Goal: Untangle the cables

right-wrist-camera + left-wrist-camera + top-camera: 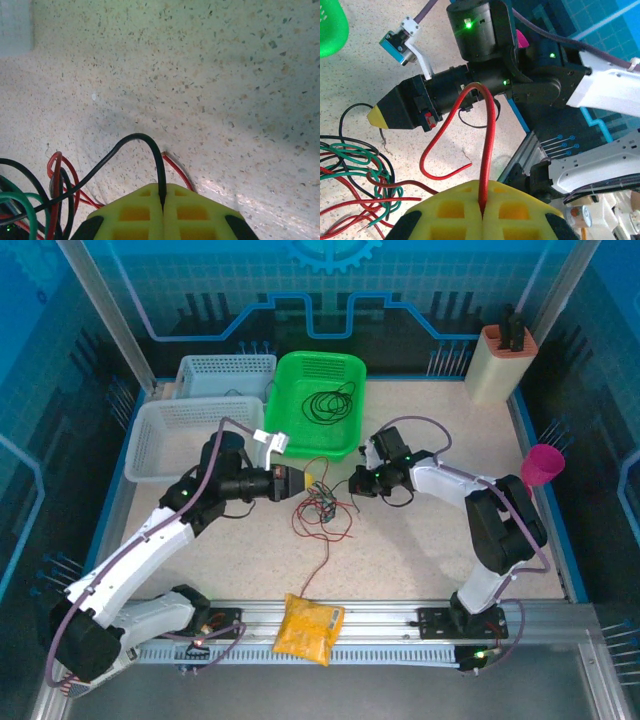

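The cables [322, 508] lie as a knot of red, green and black strands mid-table, between my two grippers. My left gripper [305, 480] is shut on a red cable [487, 150], which rises in a loop out of its yellow jaws [483, 210]. The knot [360, 172] sits below that loop. My right gripper [352, 483] faces it from the right and is shut on a black cable [135, 138], pinched between its jaws [163, 202]. That black strand arcs left into the knot [30, 200]. A loose red end [177, 167] lies beside the right jaws.
A green basket [350, 365] behind the knot holds a coiled black cable [330, 403]. Two white baskets [160, 420] stand at the back left. A yellow packet [308, 628] lies on the near rail. A pink cup [541, 466] and a beige holder [500, 362] stand right.
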`<state>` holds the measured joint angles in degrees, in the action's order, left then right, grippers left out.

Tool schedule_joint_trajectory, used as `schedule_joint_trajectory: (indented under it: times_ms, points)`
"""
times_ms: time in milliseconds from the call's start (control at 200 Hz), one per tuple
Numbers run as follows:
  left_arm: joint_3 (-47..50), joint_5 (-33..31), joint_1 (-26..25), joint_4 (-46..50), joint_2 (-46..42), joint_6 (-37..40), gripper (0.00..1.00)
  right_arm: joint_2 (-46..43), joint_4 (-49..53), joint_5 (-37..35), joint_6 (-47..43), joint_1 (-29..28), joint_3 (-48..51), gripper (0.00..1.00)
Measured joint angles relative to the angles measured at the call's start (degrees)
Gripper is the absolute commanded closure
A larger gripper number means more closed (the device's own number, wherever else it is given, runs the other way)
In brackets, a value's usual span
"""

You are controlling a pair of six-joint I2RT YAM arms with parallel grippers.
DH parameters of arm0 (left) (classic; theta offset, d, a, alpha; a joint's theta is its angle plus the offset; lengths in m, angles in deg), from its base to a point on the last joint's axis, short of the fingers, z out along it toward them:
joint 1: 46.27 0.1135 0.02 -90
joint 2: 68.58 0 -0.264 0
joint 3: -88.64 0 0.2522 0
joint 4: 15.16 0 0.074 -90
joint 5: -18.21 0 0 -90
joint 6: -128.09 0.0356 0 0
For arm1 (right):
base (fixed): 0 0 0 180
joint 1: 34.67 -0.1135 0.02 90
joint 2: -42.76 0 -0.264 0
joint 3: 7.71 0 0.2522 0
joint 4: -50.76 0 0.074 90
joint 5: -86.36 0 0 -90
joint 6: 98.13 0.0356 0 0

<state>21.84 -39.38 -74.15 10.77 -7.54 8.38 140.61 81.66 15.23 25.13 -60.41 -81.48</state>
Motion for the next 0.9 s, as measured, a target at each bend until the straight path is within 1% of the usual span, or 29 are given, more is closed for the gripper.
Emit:
schedule_joint_trajectory:
  times_ms: [65,150,235,325,505,615,750,901]
  points:
    - [-0.07,0.00,0.02,0.02,0.02,-0.31,1.00,-0.26,-0.37,0.22,0.07,0.00,0.35,0.79]
    - [-0.07,-0.04,0.02,0.00,0.04,-0.35,1.00,-1.68,-1.29,1.40,-0.15,0.09,1.29,0.65]
    - [-0.07,-0.04,0.02,-0.52,0.28,-0.42,1.00,-4.55,-1.36,2.84,-0.59,0.33,2.19,0.57]
    - [-0.07,-0.02,0.02,-1.79,1.18,-0.61,1.00,-10.03,-1.36,3.74,-1.16,1.29,3.91,0.49]
    - [-0.07,-0.02,0.02,-3.06,3.67,-0.79,1.00,-23.78,1.22,5.11,-1.27,3.58,8.28,0.47]
    - [-0.20,-0.02,0.02,-3.48,4.83,-0.79,1.00,-29.70,2.45,7.43,-0.15,3.56,12.48,0.49]
    - [-0.72,-0.02,0.02,-3.48,5.16,-0.76,1.00,-32.94,4.20,11.26,2.47,3.54,16.52,0.57]
    - [-1.86,-0.02,0.07,-3.91,5.40,-0.74,1.00,-33.44,5.33,14.60,3.82,2.16,17.22,0.55]
